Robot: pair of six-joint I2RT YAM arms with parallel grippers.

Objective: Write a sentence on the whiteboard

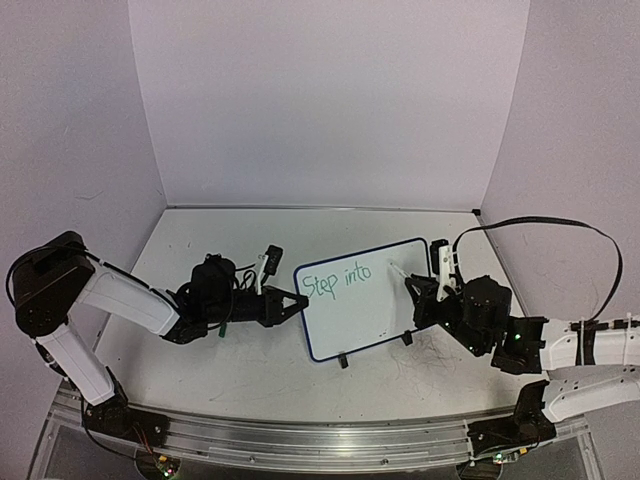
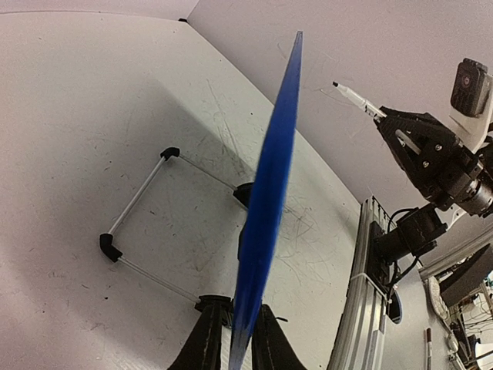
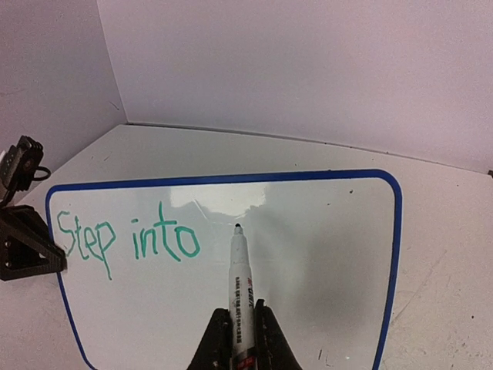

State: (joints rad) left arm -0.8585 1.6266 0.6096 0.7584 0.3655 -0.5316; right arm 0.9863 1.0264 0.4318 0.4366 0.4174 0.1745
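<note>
The whiteboard (image 1: 372,312) stands tilted on its two black feet in the middle of the table, blue-rimmed. Green lettering, the sentence (image 1: 337,279), reads "Step into" (image 3: 127,239) at its upper left. My left gripper (image 1: 298,302) is shut on the board's left edge; in the left wrist view the blue rim (image 2: 269,193) runs between its fingers (image 2: 206,343). My right gripper (image 3: 242,339) is shut on a white marker (image 3: 241,285). The marker's tip sits close to the board's face (image 3: 331,254), just right of "into". Whether it touches I cannot tell.
The board's black feet (image 1: 343,360) rest on the scuffed tabletop (image 1: 240,370). Thin rods with black end caps (image 2: 110,247) lie behind the board. A metal rail (image 1: 300,432) runs along the near edge, and a black cable (image 1: 560,225) loops above the right arm.
</note>
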